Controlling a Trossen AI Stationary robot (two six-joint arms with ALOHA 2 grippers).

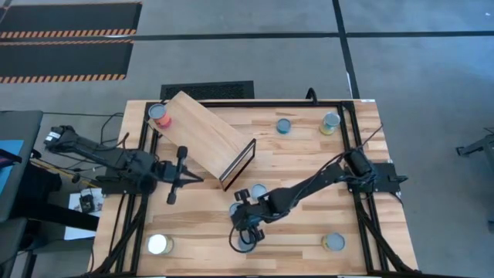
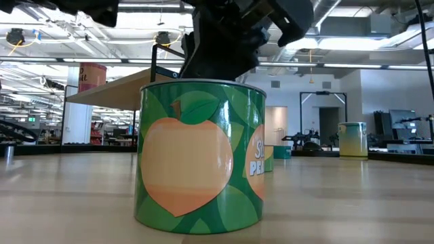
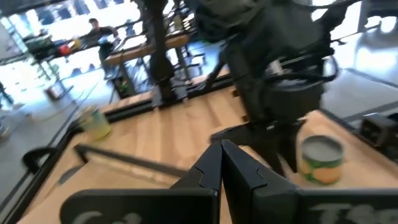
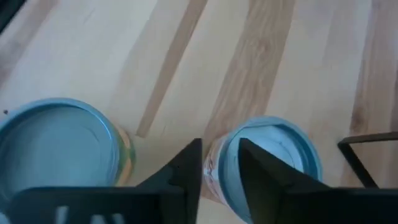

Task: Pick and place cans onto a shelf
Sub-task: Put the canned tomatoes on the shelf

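High view first: we are seeing the shelf (image 1: 204,137) lying at the far left of the table (image 1: 309,154), its long axis running diagonally from the far-left corner toward the table's middle, with the dark-edged end panel (image 1: 238,164) at the inner, nearer end. A red-orange can (image 1: 160,116) is standing upright at the shelf's far corner; we cannot tell whether it is on the board or just beside it.

We are noting the other cans standing upright, lids up: a blue-lidded can (image 1: 284,126) and a yellow can (image 1: 330,123) near the far edge, a white-lidded can (image 1: 159,245) at the near left, a tin (image 1: 334,242) at the near right, and one can (image 1: 257,190) near the middle.

The right gripper (image 1: 244,232) is hanging over the pale-labelled can beside the green peach-labelled one (image 2: 201,156) at the near middle. In the right wrist view its fingers (image 4: 186,167) are standing close together with a narrow gap, over the edge of a blue lid (image 4: 270,155), clamping nothing that we can see.

The left gripper (image 1: 177,176) is waiting beside the shelf's near long edge, pointing toward the table's middle; in the left wrist view its fingers (image 3: 208,169) are pressed together, holding nothing.
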